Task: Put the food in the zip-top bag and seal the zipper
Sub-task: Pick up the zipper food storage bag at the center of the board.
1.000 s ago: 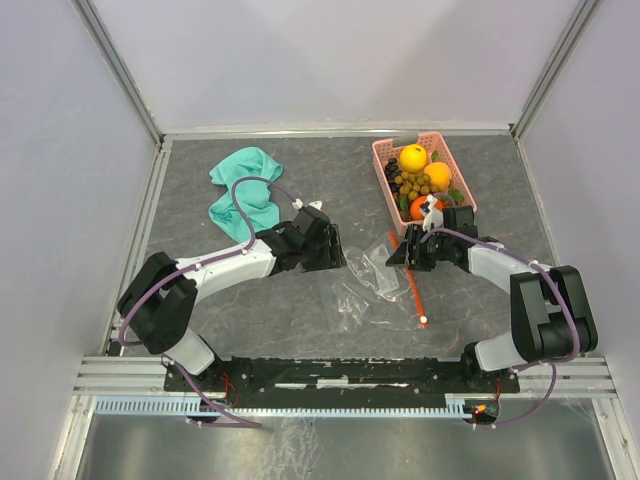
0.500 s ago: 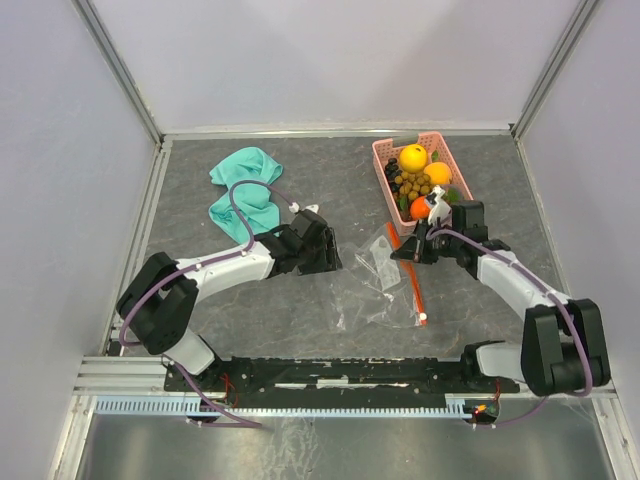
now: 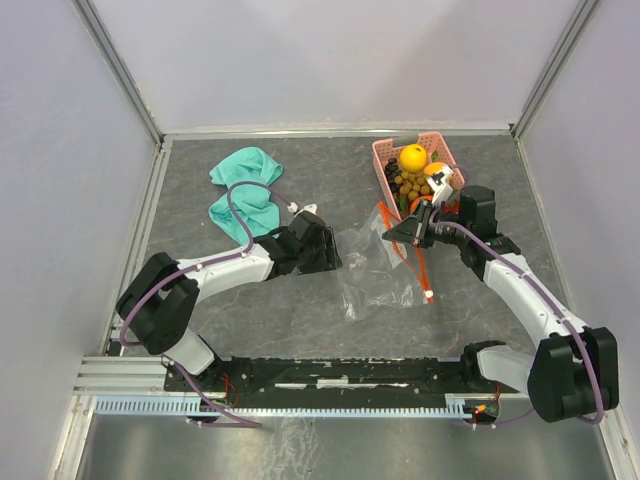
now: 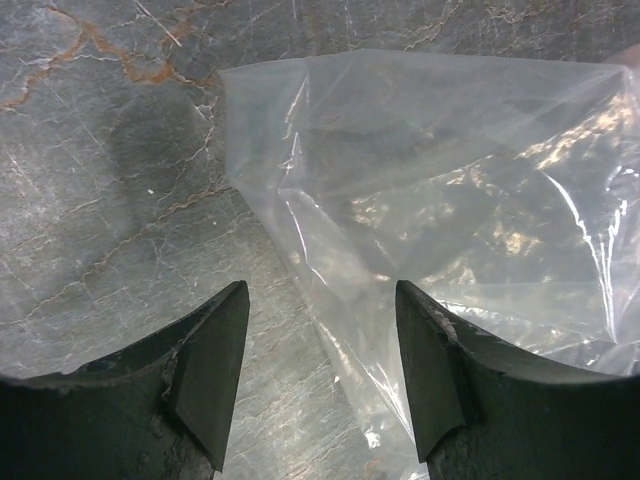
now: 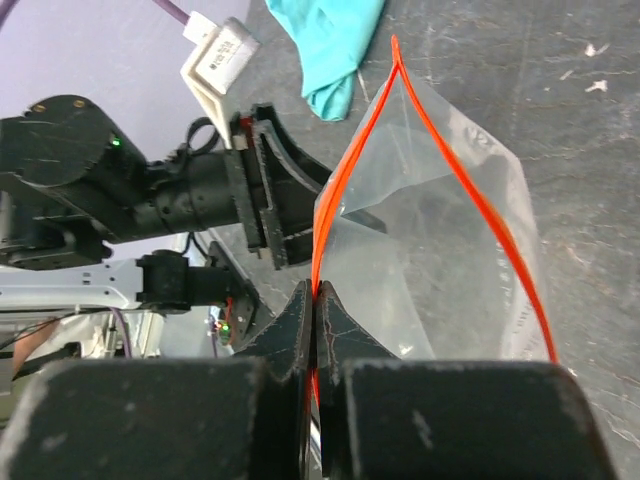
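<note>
The clear zip-top bag (image 3: 378, 275) lies at mid-table, its mouth facing the basket. My right gripper (image 3: 392, 232) is shut on one side of the red zipper (image 5: 335, 200) and holds it up, so the bag's mouth (image 5: 440, 270) gapes open. My left gripper (image 4: 320, 330) is open at the bag's far end, where the film's edge (image 4: 340, 300) runs between its fingers, loose. The food sits in the pink basket (image 3: 382, 160): a yellow lemon (image 3: 413, 157), dark grapes (image 3: 397, 178) and a tan berry cluster (image 3: 416, 186). My right wrist partly hides the orange fruits.
A teal cloth (image 3: 245, 195) is crumpled at the back left, behind the left arm. The basket stands at the back right, close behind my right wrist. Metal frame rails and grey walls border the table.
The right gripper shut on the zipper strip, then rose and drew back toward the basket, pulling the bag's mouth open. The left gripper stayed open and shifted slightly left.
</note>
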`<state>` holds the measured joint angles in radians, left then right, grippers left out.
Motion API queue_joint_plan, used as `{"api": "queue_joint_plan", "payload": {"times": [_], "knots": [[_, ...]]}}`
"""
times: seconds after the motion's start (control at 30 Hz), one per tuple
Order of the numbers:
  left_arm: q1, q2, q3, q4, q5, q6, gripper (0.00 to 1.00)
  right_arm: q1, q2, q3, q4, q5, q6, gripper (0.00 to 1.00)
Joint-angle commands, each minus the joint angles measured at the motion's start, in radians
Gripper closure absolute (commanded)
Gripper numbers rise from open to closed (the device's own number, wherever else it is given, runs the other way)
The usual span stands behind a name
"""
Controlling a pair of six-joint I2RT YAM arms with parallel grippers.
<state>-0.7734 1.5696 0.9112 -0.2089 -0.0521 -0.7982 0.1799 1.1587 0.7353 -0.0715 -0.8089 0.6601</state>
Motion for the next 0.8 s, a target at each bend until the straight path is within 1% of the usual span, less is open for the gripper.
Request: {"api": "queue_joint_plan", "payload": {"times": [0.0, 0.07, 0.17, 0.3, 0.4, 0.5, 0.6, 0.77], "knots": [[0.008, -0.028, -0.004, 0.063, -0.037, 0.038, 0.32, 0.033, -0.021, 0.082, 0.095, -0.022, 0.074, 0.98], [0.008, -0.044, 0.003, 0.062, -0.041, 0.042, 0.31, 0.062, -0.020, 0.122, 0.023, 0.017, 0.016, 0.98], [0.009, -0.091, 0.011, 0.049, -0.054, 0.044, 0.29, 0.119, -0.018, 0.193, -0.151, 0.119, -0.108, 0.98], [0.009, -0.172, 0.035, -0.022, -0.082, 0.044, 0.27, 0.190, -0.008, 0.272, -0.262, 0.246, -0.209, 0.98], [0.010, -0.253, 0.055, -0.105, -0.118, 0.038, 0.27, 0.247, 0.001, 0.348, -0.344, 0.368, -0.284, 0.98], [0.011, -0.324, 0.076, -0.175, -0.172, 0.027, 0.26, 0.290, 0.009, 0.415, -0.408, 0.472, -0.356, 0.98], [0.013, -0.376, 0.100, -0.210, -0.195, 0.014, 0.26, 0.336, 0.023, 0.467, -0.449, 0.566, -0.422, 0.98], [0.013, -0.406, 0.164, -0.200, -0.145, -0.027, 0.25, 0.427, 0.054, 0.510, -0.475, 0.693, -0.492, 0.98]]}}
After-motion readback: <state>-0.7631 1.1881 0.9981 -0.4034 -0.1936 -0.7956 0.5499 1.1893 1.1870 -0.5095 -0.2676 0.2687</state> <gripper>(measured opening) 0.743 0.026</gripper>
